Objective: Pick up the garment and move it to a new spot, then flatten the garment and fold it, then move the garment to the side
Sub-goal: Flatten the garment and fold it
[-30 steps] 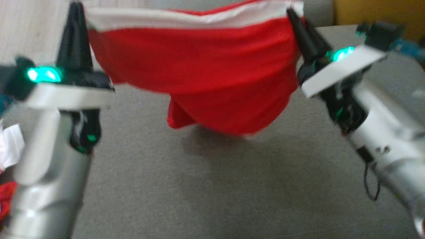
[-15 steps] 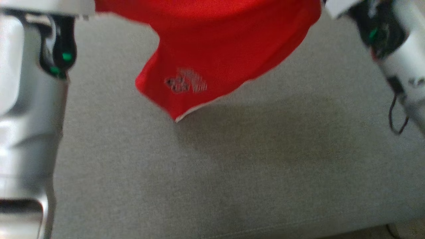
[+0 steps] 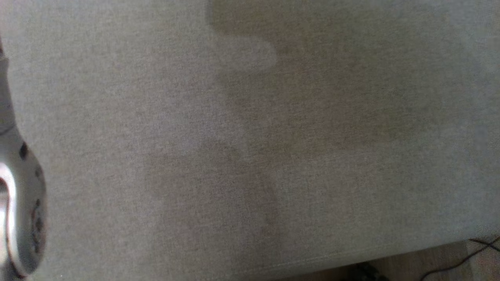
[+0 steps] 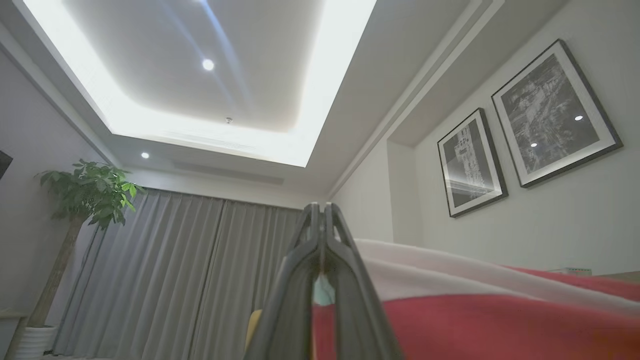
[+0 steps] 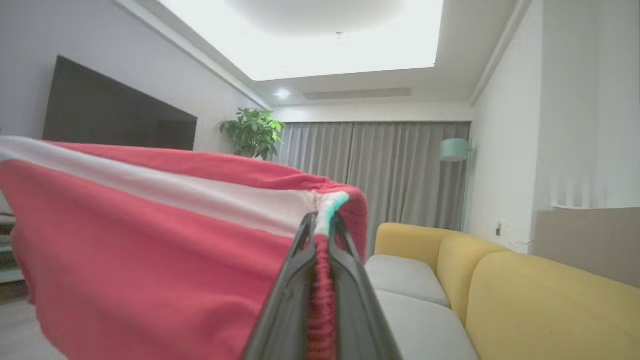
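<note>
- At the far left edge of the head view, a pale forearm (image 3: 19, 203) shows beside a grey fabric surface (image 3: 117, 117).
- A broad, soft shadow (image 3: 312, 97) lies across the middle and right of that surface. At the lower right a strip of wooden floor (image 3: 410, 263) shows past its edge, with a thin dark cable (image 3: 483, 244) on it.
- The left wrist view looks upward. A leafy plant (image 4: 90, 192) stands at the left and grey curtains (image 4: 175, 270) hang beside it.
- The left gripper (image 4: 320, 207) is clenched, with its 2 dark fingers pressed together up to the tips. A corner of the garment (image 4: 475, 310) is nipped low between them.
- From that grip the garment runs off to the right. It is red with a white band along its upper edge, and it is held up off the surface.
- 2 framed pictures (image 4: 472, 162) hang on the wall above it, at the right of that view.
- In the right wrist view a dark screen (image 5: 110, 110) is on the left wall, and the garment spreads in front of it. The red cloth is stretched leftward, and its lower edge hangs free.
- The right gripper (image 5: 320, 222) is clamped shut on the garment's gathered seam, and a pale teal scrap of cloth shows at the fingertips.
- To the right of the gripper are a teal lamp (image 5: 454, 149) and a yellow sofa (image 5: 525, 300) with grey seat cushions.
</note>
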Robot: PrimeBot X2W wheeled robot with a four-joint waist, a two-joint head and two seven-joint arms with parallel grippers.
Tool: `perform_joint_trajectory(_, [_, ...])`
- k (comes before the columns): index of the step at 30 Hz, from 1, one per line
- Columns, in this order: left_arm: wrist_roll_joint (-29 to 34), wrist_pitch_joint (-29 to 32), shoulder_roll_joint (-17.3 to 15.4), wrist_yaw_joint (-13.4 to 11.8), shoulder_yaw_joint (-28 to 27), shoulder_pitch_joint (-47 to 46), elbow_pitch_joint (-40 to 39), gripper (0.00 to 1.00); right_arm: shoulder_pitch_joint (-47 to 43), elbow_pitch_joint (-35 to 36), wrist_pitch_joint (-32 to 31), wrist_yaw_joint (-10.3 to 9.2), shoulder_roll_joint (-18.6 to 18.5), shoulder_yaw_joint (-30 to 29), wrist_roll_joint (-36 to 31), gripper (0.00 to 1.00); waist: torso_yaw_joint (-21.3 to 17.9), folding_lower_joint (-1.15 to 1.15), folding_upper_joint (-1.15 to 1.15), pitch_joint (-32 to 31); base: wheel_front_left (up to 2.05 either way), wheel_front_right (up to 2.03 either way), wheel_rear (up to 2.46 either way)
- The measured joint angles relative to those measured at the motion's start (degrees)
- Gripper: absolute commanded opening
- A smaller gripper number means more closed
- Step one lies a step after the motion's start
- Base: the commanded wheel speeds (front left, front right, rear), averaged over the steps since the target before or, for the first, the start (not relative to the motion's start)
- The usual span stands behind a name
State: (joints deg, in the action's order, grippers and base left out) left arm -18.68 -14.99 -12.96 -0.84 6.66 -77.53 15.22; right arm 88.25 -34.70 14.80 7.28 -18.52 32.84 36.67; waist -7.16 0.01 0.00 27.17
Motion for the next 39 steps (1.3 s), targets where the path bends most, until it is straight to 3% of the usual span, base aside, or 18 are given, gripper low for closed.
perform_joint_trajectory(3, [1.6, -0.2, 1.6, 2.3, -2.2, 4.3, -2.4, 0.0, -4.8, 2.7, 0.1, 0.0, 0.4, 0.0, -2.0, 0.0, 0.5, 0.01, 0.0, 0.8, 0.0, 0.0, 0.0])
perform_joint_trajectory(10, [2.0, -0.1, 7.9, 6.0, -6.1, 30.7, -1.9, 0.0, -27.0, 4.3, 0.1, 0.0, 1.3, -0.4, -1.3, 0.0, 0.6, 0.0, 0.0, -1.5, 0.0, 0.0, 0.0])
perform_joint_trajectory(19, [0.9, 0.0, 11.1, 7.9, -8.9, 54.4, 1.1, 0.0, -50.6, 9.3, 0.1, 0.0, 2.1, 0.5, 2.0, 0.0, 1.1, -0.02, 0.0, -7.2, 0.0, 0.0, 0.0])
perform_joint_trajectory(24, [-3.1, 0.1, 11.1, 7.9, -8.0, 63.5, 1.9, 0.0, -58.9, 10.0, 0.0, 0.0, 2.5, 3.9, 3.8, 0.0, 1.4, -0.02, 0.0, -11.4, 0.0, 0.0, 0.0])
perform_joint_trajectory(39, [-7.3, 0.3, 10.9, 5.3, -4.1, 83.3, 0.5, 0.0, -82.2, 14.8, -0.2, 0.0, 2.9, 3.8, 7.8, 0.0, 3.0, -0.03, 0.01, -25.0, 0.0, 0.0, 0.0])
